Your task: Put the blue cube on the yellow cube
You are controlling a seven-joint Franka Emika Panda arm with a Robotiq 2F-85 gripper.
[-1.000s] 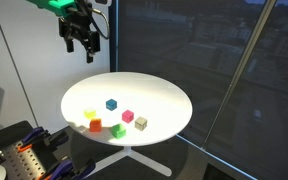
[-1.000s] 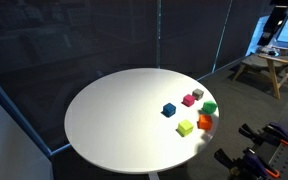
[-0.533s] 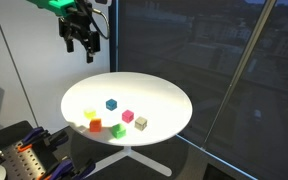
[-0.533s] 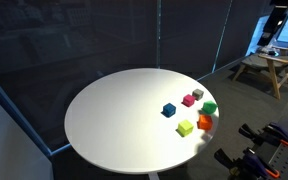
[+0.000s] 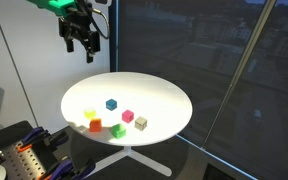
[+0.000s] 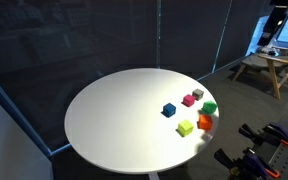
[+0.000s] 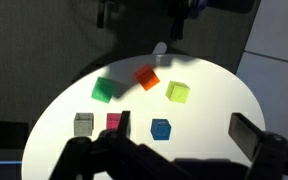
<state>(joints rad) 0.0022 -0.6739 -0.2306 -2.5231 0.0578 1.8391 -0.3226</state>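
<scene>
Counting the cubes on the round white bench (image 5: 164,95) gives six, one of each colour: the blue cube (image 5: 111,103), the yellow cube (image 5: 90,113), a green cube (image 5: 119,130), an orange-red cube (image 5: 95,125), a pink cube (image 5: 127,115) and a pale beige cube (image 5: 141,122). None is stacked on another.

One claw (image 5: 81,48) is seen, held high above the bench's edge and well clear of every cube. Its fingers are spread apart and nothing is gripped between them.

The blue cube (image 7: 161,128) is noted at the end of a row of three, in line with the pink cube (image 7: 114,123) and the beige one (image 7: 83,123), with gaps between them. The yellow cube (image 7: 178,92) lies in the other row, near the blue but not touching it, with the orange-red (image 7: 146,77) and green (image 7: 105,90) cubes alongside.

In an exterior view the blue cube (image 6: 169,110) sits towards the bench's middle and the yellow cube (image 6: 185,127) nearer the rim.

In the wrist view the claw is only dark, blurred shapes along the lower edge, partly cut off. In an exterior view the yellow cube is pale and hard to make out against the bright bench top.
</scene>
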